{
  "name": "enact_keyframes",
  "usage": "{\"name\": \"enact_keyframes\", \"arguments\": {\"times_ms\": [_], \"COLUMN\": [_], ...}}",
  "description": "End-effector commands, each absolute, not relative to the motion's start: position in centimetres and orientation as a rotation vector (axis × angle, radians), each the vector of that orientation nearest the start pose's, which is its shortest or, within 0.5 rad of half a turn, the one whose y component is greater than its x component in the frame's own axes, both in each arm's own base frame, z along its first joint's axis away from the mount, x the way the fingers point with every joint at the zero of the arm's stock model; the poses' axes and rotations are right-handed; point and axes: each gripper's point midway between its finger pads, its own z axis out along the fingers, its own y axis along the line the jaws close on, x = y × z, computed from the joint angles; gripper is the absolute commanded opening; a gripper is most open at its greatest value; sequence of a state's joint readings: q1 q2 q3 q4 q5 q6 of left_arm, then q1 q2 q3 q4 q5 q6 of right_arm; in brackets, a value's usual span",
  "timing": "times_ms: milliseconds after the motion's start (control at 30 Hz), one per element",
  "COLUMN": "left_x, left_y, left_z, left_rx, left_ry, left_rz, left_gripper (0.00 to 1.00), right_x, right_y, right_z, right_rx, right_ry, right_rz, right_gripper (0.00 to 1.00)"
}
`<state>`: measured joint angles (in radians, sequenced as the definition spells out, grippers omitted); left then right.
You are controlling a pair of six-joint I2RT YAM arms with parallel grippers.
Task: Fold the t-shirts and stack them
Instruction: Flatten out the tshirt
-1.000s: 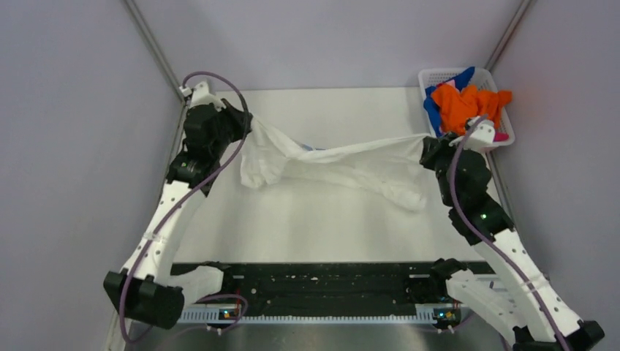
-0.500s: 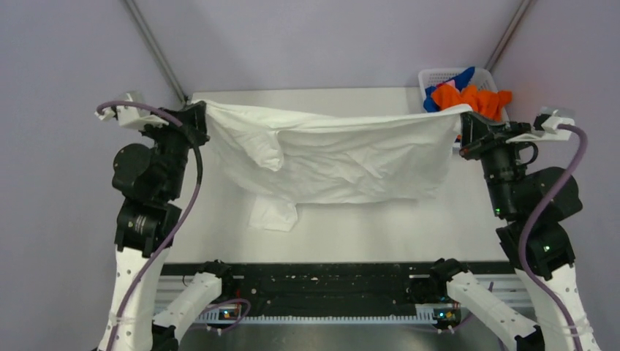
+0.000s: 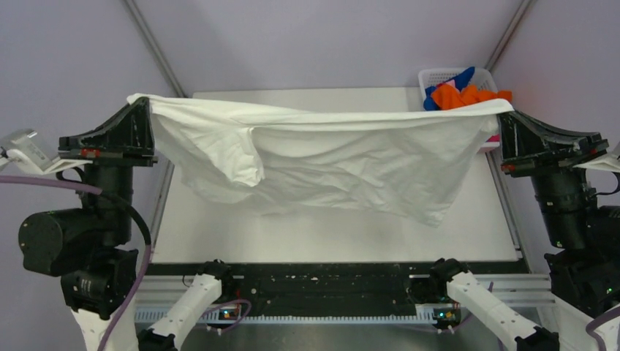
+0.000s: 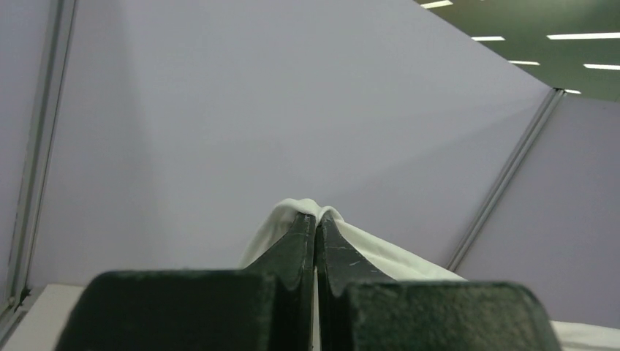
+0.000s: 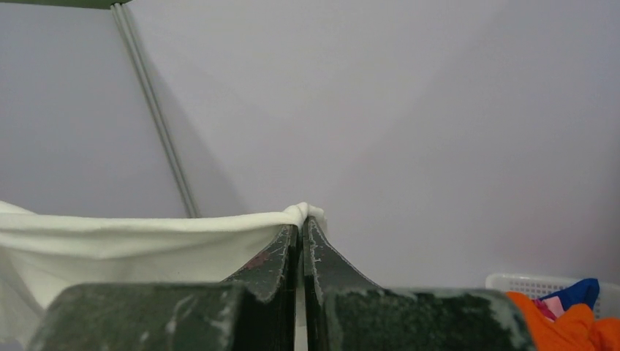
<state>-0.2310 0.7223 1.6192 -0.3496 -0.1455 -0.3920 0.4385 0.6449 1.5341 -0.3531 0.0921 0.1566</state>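
Observation:
A large white t-shirt (image 3: 329, 161) hangs spread wide in the air above the table, stretched between both grippers. My left gripper (image 3: 140, 102) is shut on its left top corner; the cloth bunches over the fingertips in the left wrist view (image 4: 316, 213). My right gripper (image 3: 504, 108) is shut on its right top corner, which also shows in the right wrist view (image 5: 303, 216). The shirt's lower edge sags lowest at the right. No printed marks show on this side. Orange (image 3: 460, 95), blue (image 3: 459, 77) and pink shirts lie heaped in the basket.
A white lattice basket (image 3: 437, 75) stands at the table's far right corner, also in the right wrist view (image 5: 526, 282). The white table (image 3: 329, 234) lies under the hanging shirt. Grey walls with metal posts close in all round. A black rail runs along the near edge.
Both arms have risen and swung outward, lifting the white shirt off the table and stretching it from a twisted bunch into a wide hanging sheet.

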Motion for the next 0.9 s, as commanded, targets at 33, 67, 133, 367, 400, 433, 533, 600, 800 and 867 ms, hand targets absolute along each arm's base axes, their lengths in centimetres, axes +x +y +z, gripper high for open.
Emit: {"name": "enact_keyframes", "arguments": {"times_ms": [33, 67, 133, 367, 400, 433, 533, 600, 800, 867], "left_x": [15.5, 16.3, 18.7, 32.6, 34.9, 37.1, 44.2, 48.6, 60.5, 62.7], "left_y": [-2.6, -2.7, -3.0, -2.0, -1.8, -1.8, -2.7, -3.3, -3.2, -3.7], "left_z": [63.8, 63.5, 62.4, 52.6, 50.4, 48.2, 40.7, 35.9, 22.0, 19.2], "left_rx": [-0.192, -0.199, -0.216, -0.431, -0.463, -0.484, -0.484, -0.473, -0.488, -0.463], "left_ry": [0.961, 0.977, 1.021, 1.310, 1.361, 1.406, 1.558, 1.665, 1.947, 2.021], "left_rz": [-0.475, -0.469, -0.456, -0.230, -0.182, -0.144, -0.089, -0.075, 0.048, 0.072], "left_gripper": [0.00, 0.00, 0.00, 0.00, 0.00, 0.00, 0.00, 0.01, 0.30, 0.71], "right_x": [14.1, 14.7, 16.1, 24.7, 26.4, 28.1, 33.1, 36.9, 50.8, 54.4], "right_y": [5.4, 5.4, 5.1, 3.3, 3.2, 3.3, 3.7, 4.0, 5.3, 5.8], "right_z": [58.7, 58.2, 57.2, 49.1, 47.2, 45.1, 38.6, 34.5, 24.7, 22.3], "right_rx": [-0.071, -0.058, -0.020, 0.224, 0.253, 0.273, 0.309, 0.292, 0.198, 0.172], "right_ry": [1.058, 1.073, 1.108, 1.310, 1.353, 1.397, 1.517, 1.599, 1.666, 1.717], "right_rz": [0.477, 0.466, 0.435, 0.185, 0.134, 0.085, -0.084, -0.162, -0.184, -0.231], "right_gripper": [0.00, 0.00, 0.00, 0.00, 0.00, 0.00, 0.00, 0.00, 0.00, 0.21]}}
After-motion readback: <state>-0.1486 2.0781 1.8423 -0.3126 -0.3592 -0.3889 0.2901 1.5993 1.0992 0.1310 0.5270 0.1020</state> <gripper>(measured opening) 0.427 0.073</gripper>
